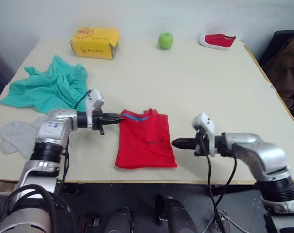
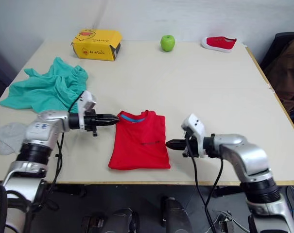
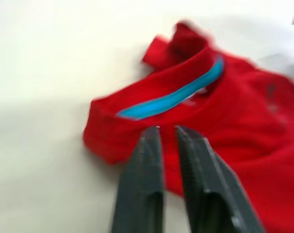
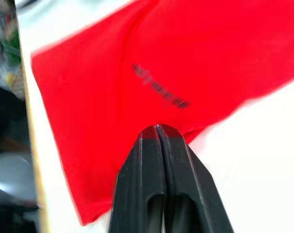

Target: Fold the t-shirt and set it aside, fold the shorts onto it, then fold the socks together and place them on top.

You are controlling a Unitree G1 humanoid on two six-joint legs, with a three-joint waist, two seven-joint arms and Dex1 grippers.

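Flanking the half-folded t-shirt (image 1: 146,140) on the bench (image 1: 210,92), likely ready to fold again | left gripper (image 1: 118,117) jaws slightly apart at the collar | right gripper (image 1: 175,142) jaws together beside the side edge.

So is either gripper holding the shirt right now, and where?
Nothing is held. The left gripper has its fingers slightly apart at the t-shirt's collar edge with no fabric between them. The right gripper is shut and empty at its side edge.
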